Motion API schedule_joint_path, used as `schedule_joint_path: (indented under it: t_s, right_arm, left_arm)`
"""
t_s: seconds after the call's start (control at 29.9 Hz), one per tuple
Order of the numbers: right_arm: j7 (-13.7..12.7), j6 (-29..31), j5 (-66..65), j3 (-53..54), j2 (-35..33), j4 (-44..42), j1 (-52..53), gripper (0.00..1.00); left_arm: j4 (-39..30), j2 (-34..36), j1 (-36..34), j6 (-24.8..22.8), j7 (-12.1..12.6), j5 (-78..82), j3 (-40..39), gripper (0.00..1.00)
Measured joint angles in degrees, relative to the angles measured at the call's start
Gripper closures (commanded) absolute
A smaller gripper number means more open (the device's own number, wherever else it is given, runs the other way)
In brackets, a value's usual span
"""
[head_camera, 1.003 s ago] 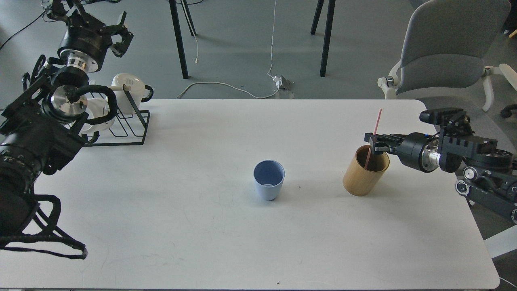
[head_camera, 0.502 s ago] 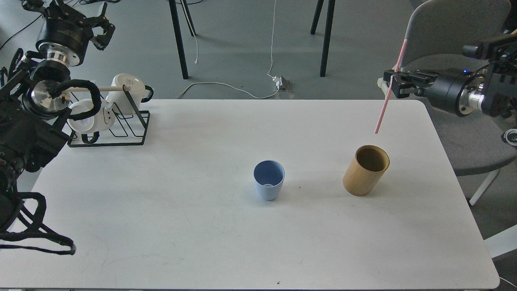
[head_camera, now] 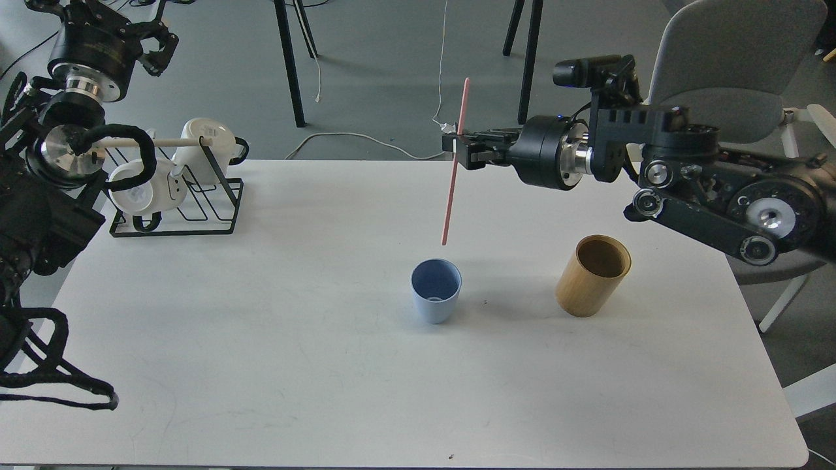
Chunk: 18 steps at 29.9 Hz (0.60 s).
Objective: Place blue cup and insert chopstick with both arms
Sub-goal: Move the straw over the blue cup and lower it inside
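The light-blue cup (head_camera: 435, 290) stands upright and empty near the middle of the white table (head_camera: 326, 391). A pink chopstick (head_camera: 452, 183) hangs almost vertical above it, its lower tip a little above the cup's rim. My right gripper (head_camera: 461, 149) is shut on the chopstick near its upper part, with the arm reaching in from the right. My left gripper (head_camera: 153, 49) is raised at the far left above the rack, away from the cup, its fingers spread and holding nothing.
A tan bamboo cylinder (head_camera: 592, 275) stands empty to the right of the cup. A black wire rack (head_camera: 196, 209) with white mugs (head_camera: 208, 150) sits at the table's back left. A grey chair (head_camera: 725, 59) and table legs stand behind the table.
My right gripper lifted the chopstick out of the tan cylinder and carried it left until it hangs over the blue cup. The left arm drew back slightly towards the upper left.
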Motion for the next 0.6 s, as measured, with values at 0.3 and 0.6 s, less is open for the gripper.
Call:
schedule_joint_path:
  t_s: [0.3,0.6]
  right_arm:
    - [-0.2,-0.2,-0.5,-3.9,6.8,-5.4,-1.3,0.99]
    - [-0.2,-0.2,-0.5,-5.2,7.8,-6.9,-4.0,0.87]
  left_arm:
    - [0.0,0.2,0.4,0.0,-0.2,0.0,-0.1,0.01]
    - [0.0,0.1,0.4,0.0,-0.3,0.0,-0.4,0.01]
